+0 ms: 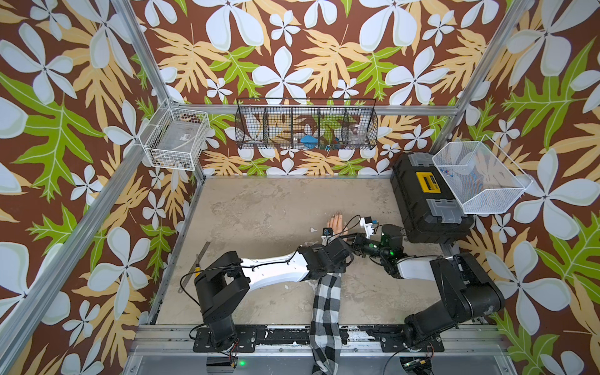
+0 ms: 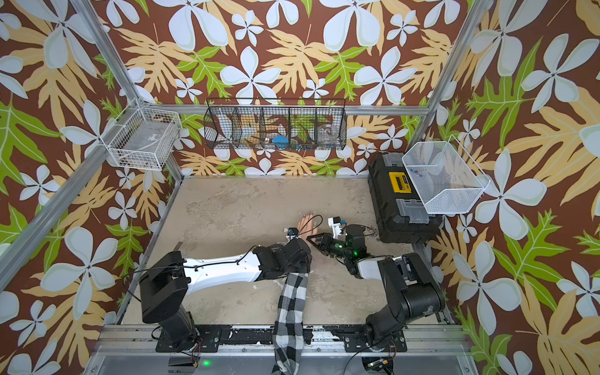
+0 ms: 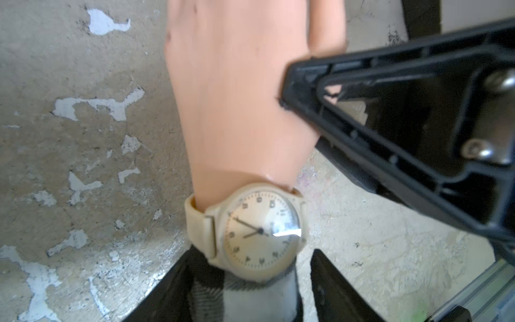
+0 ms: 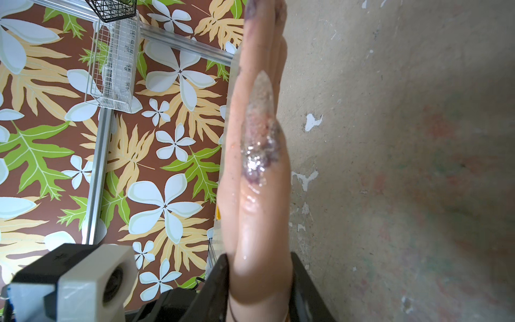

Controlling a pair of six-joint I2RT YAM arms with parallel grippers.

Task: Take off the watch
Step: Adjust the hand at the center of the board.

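Watch (image 3: pixel 259 231) sits strapped round the mannequin hand (image 3: pixel 237 106) at its wrist, on the tabletop (image 1: pixel 259 211). Left claw (image 3: pixel 248 278) straddles the wrist, half-open; right claw (image 4: pixel 260 278) seemingly pinches the hand. Probably light, soft-strapped, fragile-faced: grip the strap.

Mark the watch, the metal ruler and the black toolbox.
watch (image 3: pixel 260 231): left wrist view, centre of the dial.
metal ruler (image 1: pixel 203 255): a top view, middle of the blade.
black toolbox (image 1: pixel 422 207): a top view, middle of the lid.
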